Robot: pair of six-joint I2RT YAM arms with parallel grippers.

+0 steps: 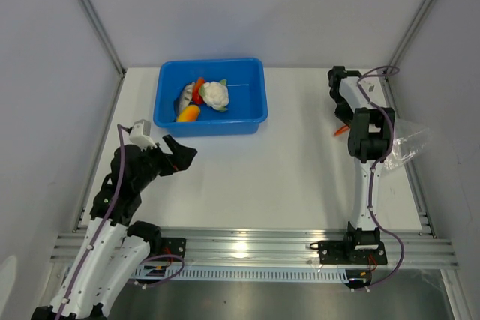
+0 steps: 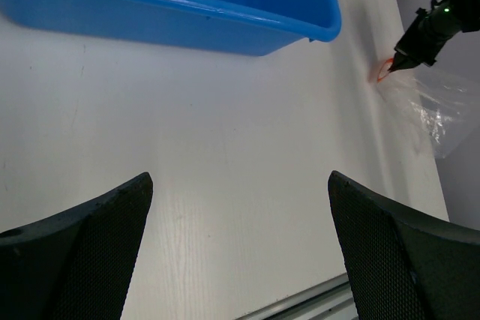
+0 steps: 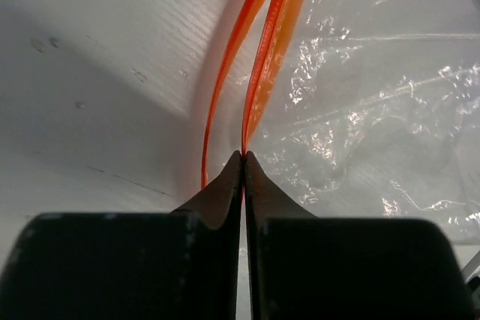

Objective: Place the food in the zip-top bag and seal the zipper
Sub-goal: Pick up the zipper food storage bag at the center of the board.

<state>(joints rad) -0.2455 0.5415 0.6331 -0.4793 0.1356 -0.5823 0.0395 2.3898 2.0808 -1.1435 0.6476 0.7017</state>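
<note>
Zip-top bag (image 1: pixel 409 144), clear crinkly plastic, lies at the right edge of the top view on the white worktop (image 1: pixel 262 177). In the right wrist view its thin red-orange zipper strip (image 3: pixel 266 35) is parted into two lips. Right gripper (image 3: pixel 243 157) is pinched tight on one lip of that strip, jaws pressed together at bottom centre of the frame.

Over at upper centre-left, the blue plastic tub (image 1: pixel 210 127) holds all the toy food: white cauliflower (image 1: pixel 216 94), red pepper (image 1: pixel 198 91), yellow-orange mango-like piece (image 1: pixel 189 113), dark grey fish-like piece (image 1: pixel 184 97). Left gripper (image 1: pixel 178 154) hovers just below the tub's lower left corner, jaws spread wide, holding nothing.

By my read we're on opening the mouth, with nothing bagged yet. Next call: right drags the bag left by that lip, further onto the worktop, gently so the film doesn't slip out, while left stays where it is.
</note>
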